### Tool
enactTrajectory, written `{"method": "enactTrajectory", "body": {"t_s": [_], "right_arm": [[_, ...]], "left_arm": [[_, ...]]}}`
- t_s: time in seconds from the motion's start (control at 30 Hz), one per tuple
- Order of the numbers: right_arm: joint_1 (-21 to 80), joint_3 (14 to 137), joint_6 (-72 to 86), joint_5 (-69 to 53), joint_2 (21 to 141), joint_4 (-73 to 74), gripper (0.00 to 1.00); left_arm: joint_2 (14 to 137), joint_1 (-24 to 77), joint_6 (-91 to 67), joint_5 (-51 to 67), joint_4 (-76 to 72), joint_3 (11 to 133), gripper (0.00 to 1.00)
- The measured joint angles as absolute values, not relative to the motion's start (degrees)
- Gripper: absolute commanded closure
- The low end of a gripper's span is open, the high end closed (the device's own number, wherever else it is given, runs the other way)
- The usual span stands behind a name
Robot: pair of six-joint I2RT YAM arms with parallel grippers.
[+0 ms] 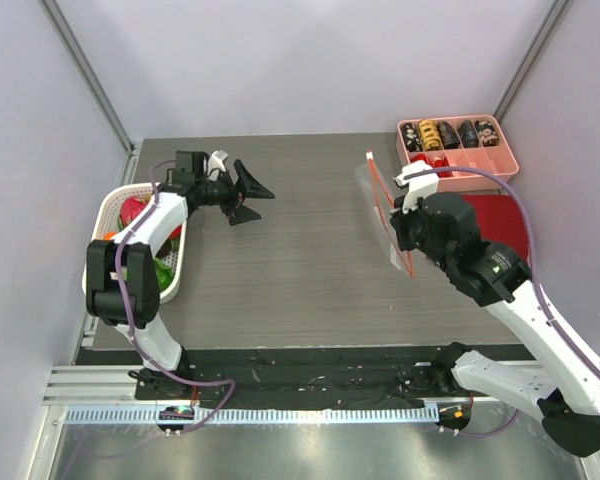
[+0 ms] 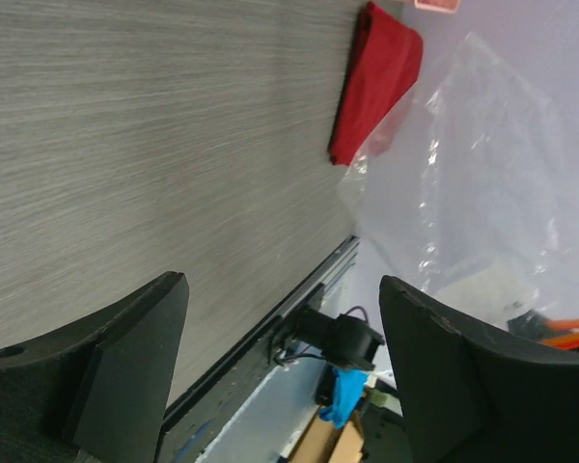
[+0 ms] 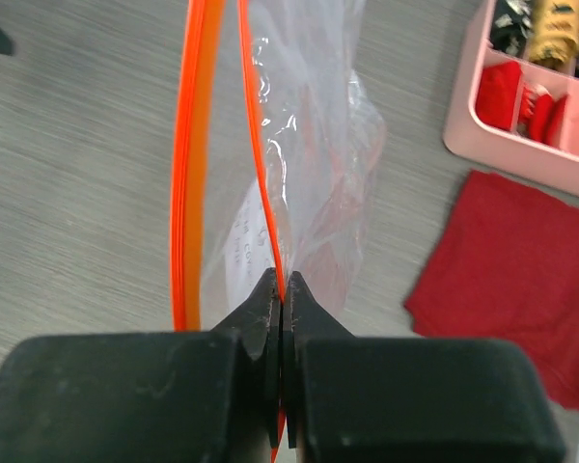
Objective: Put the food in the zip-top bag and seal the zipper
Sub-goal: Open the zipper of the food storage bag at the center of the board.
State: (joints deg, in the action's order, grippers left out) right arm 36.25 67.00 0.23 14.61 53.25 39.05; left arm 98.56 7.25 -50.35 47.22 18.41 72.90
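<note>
The zip-top bag hangs clear and crinkly above the table's right half, its mouth partly open. Its orange-red zipper runs along the mouth. My right gripper is shut on one zipper strip; in the right wrist view the gripper pinches the zipper, with the bag beyond. My left gripper is open and empty over the table, just right of the basket. In the left wrist view the left gripper faces the bag. Green lettuce and an orange fruit lie in the basket. The red fruit is partly hidden.
A white basket stands at the left table edge and also holds a pink-red spiky fruit. A pink compartment tray stands at the back right. A dark red cloth lies in front of it, under my right arm.
</note>
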Motion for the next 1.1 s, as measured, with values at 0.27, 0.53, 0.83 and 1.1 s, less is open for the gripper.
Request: {"method": "enactTrajectory", "body": {"t_s": [0.27, 0.53, 0.83, 1.1], "right_arm": [[36.0, 69.9, 1.3, 20.1, 62.8, 44.6, 0.99], [35.9, 70.9, 10.4, 11.0, 75.1, 36.1, 0.99], [36.6, 71.3, 20.4, 5.0, 84.7, 27.0, 0.99], [36.9, 71.5, 22.9, 3.3, 85.3, 24.3, 0.96]], "left_arm": [[92.6, 13.1, -45.2, 42.3, 18.7, 68.8, 0.2], [88.9, 19.0, -49.2, 41.0, 11.5, 63.2, 0.3], [89.3, 24.5, -53.6, 34.0, 7.9, 66.5, 0.41], [94.8, 29.7, -54.0, 28.9, 6.7, 71.4, 0.65]]}}
